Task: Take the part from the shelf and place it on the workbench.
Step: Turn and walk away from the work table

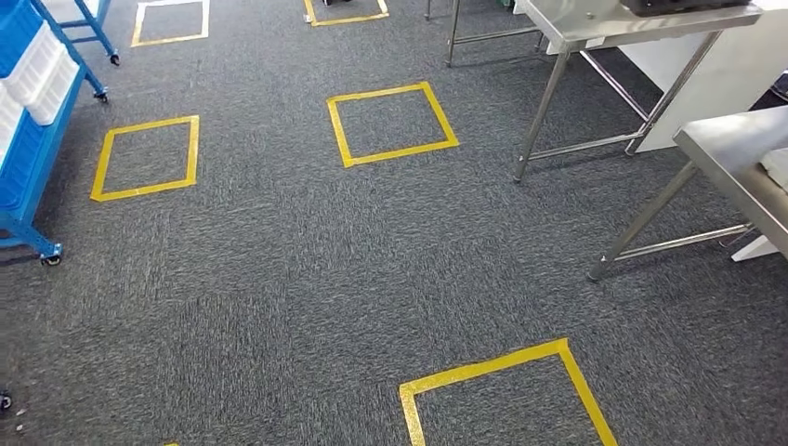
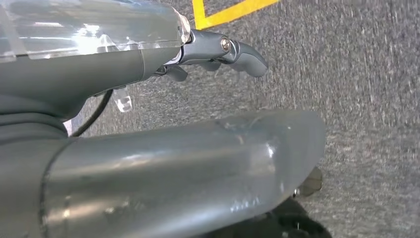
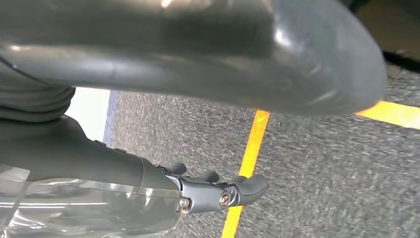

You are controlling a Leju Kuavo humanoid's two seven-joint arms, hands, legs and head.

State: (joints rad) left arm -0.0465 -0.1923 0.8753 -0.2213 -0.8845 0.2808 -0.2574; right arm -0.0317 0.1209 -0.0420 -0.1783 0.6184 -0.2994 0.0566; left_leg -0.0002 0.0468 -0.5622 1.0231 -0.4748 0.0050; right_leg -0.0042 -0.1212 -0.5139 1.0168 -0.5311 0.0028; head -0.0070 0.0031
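Down at the robot's side, the left hand [image 2: 218, 52] hangs over grey carpet [image 2: 366, 99], its fingers [image 2: 247, 57] loosely extended with nothing in them, released. A yellow tape line [image 2: 233, 12] lies on the floor beyond the fingertips. On the other side the right hand [image 3: 218, 196] hangs the same way, fingers [image 3: 252, 186] slack and holding nothing, with a yellow tape stripe [image 3: 250, 153] running across the carpet under it.

From the head view, the nearest thing ahead is a yellow taped square [image 1: 506, 395] on the carpet, low and right of centre. Further out, two more taped squares: one to the left [image 1: 147, 156], one in the middle [image 1: 392, 123]. To the right stands a steel workbench [image 1: 734, 163] on slanted legs, and behind it a second steel table [image 1: 641, 23] with a dark object on top, too cropped to identify. At the far left edge sits a blue wheeled shelf [image 1: 37, 177] carrying blue and white bins [image 1: 42, 70]. Whether the part lies inside those bins I cannot tell; it is well apart from both hands in any case.
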